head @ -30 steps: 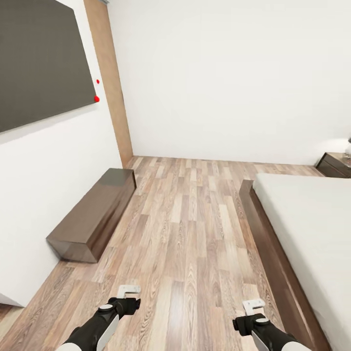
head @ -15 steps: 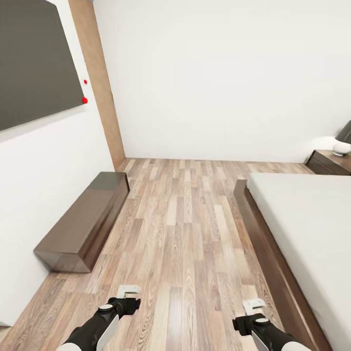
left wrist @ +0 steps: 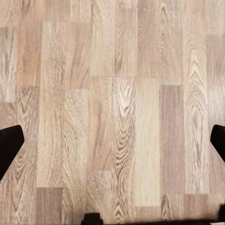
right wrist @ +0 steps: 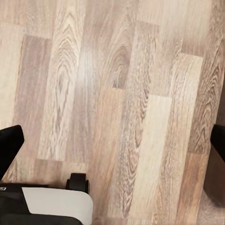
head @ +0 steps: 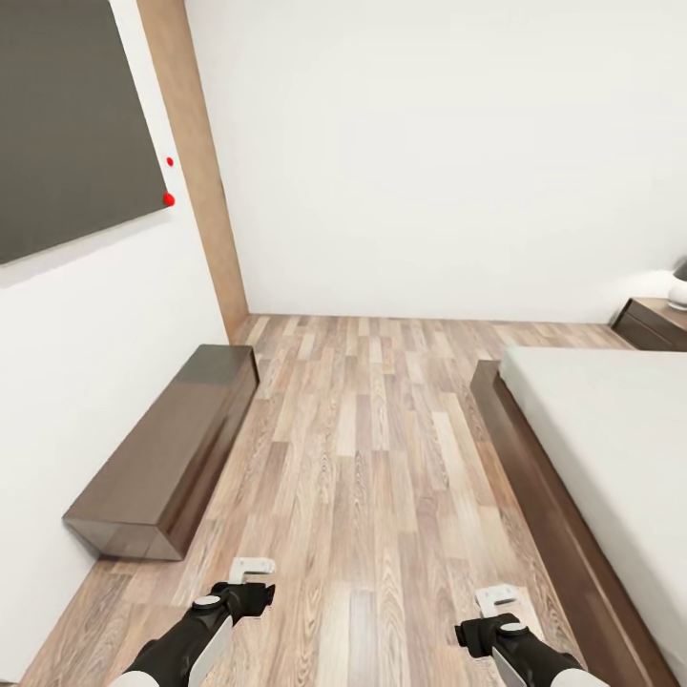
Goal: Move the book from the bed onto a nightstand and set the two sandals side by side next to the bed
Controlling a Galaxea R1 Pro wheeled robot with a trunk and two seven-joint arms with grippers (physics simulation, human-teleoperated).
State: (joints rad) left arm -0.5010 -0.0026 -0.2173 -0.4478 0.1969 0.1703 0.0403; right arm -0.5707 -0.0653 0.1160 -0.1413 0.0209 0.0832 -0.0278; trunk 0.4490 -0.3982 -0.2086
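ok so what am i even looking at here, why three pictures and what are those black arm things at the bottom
This is a simulated wheeled robot with two arms, seen through its own cameras. The big picture comes from its head, looking down over a bedroom. The black things are its arms, each ending in a pincer: the left pincer and the right pincer. Both are open and hold nothing.

Ahead is wooden floor. On the right is the bed, with a nightstand beyond it. On the left, a long low bench stands against the wall under a dark wall panel.

The two smaller pictures come from cameras near each pincer, looking down at the floor. The dark shapes at their edges are fingertips.
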